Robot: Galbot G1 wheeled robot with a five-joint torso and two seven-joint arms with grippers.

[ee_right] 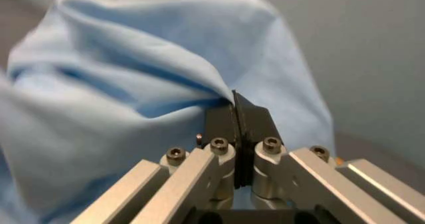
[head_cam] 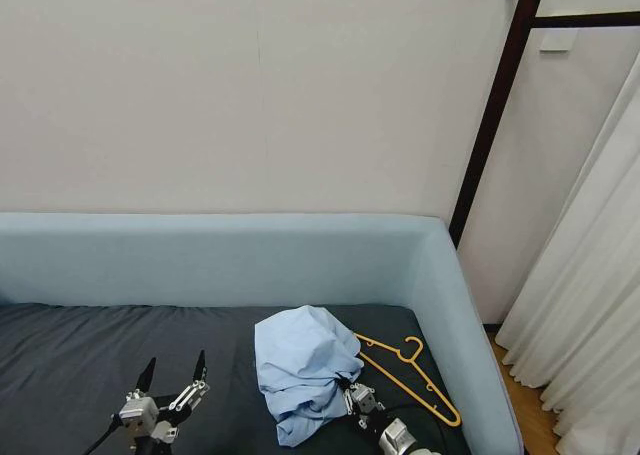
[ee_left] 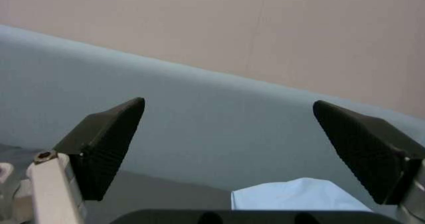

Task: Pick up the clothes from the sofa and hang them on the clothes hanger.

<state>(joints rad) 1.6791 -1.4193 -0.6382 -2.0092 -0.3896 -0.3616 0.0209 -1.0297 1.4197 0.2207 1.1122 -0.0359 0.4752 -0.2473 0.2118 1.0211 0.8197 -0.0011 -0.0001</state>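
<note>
1. The left tool [head_cam: 175, 367] hovers over the dark seat of the sofa [head_cam: 220, 260], towards its left. Its fingers [ee_left: 109, 144] are spread wide and grasp nothing. It looks parked clear so the other arm can work.
2. The blue garment [head_cam: 300, 360] lies heaped on the seat, right of centre and well apart from the left tool. The left wrist view catches a corner of it below the pale backrest.
3. The right tool [ee_right: 234, 104] sits low at the garment's near right edge, clenched on a raised fold. Its black pads [ee_right: 256, 117] press together with cloth pinched between them. Taking a ridge likely gives a firm hold without digging into the cushion.
4. An orange hanger [head_cam: 420, 375] lies flat on the seat just right of the garment, beside the sofa's arm. Whether its end runs under the cloth I cannot tell.
5. A dark wooden rack [head_cam: 495, 105] stands beyond the sofa's right end against the wall, with a white curtain [head_cam: 590, 305] farther right. The rack is probably the destination, and it is well apart from the garment.
6. No brand, label or writing is legible.
</note>
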